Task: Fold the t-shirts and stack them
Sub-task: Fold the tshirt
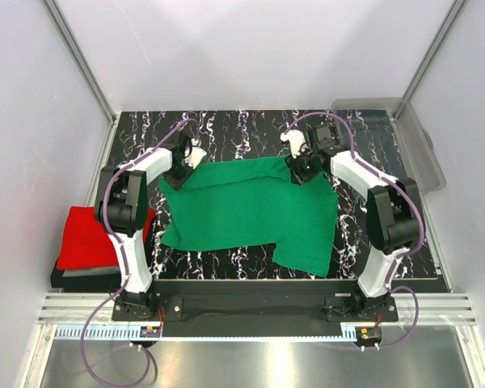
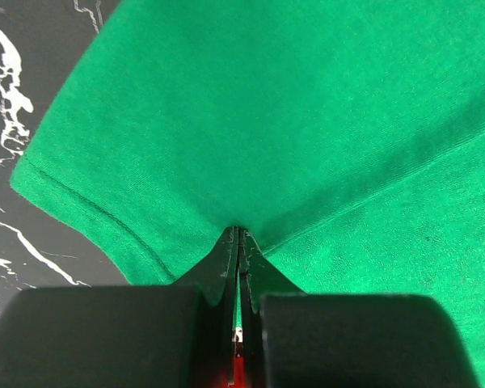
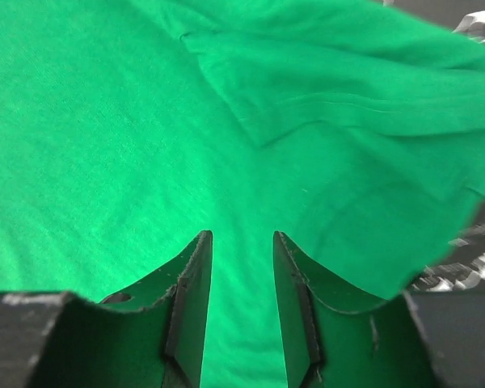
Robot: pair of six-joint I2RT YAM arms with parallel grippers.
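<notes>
Left pincer [image 2: 237,233] clamped on far edge of green t-shirt [image 1: 250,206], right pincer [image 3: 241,237] spread over same edge; cloth's long axis left-right, bulk lying toward bases

Both arms are reaching forward over the desk with elbows bent. The left end effector [image 2: 237,236] is pinching the green t-shirt [image 2: 307,121], fingers pressed together. The right end effector [image 3: 242,242] is hovering with fingers parted.
</notes>
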